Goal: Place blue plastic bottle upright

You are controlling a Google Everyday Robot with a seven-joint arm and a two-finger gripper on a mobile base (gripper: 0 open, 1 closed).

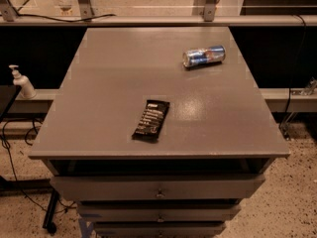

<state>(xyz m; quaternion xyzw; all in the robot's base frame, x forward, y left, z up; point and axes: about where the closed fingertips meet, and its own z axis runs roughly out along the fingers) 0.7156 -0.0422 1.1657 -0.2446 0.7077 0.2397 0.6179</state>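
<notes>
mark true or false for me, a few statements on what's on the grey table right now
1. The blue-and-silver drink can lies on its side on the grey table. True.
2. The dark rectangular snack bar wrapper touches the can. False: they lie apart, with the wrapper nearer the front edge.
3. The small white pump bottle stands on the tabletop. False: it stands off the table, lower down to its left.
4. The gripper is out of the camera view. True.
5. A clear plastic water bottle stands upright on the table. False: no such bottle is on the tabletop.
</notes>
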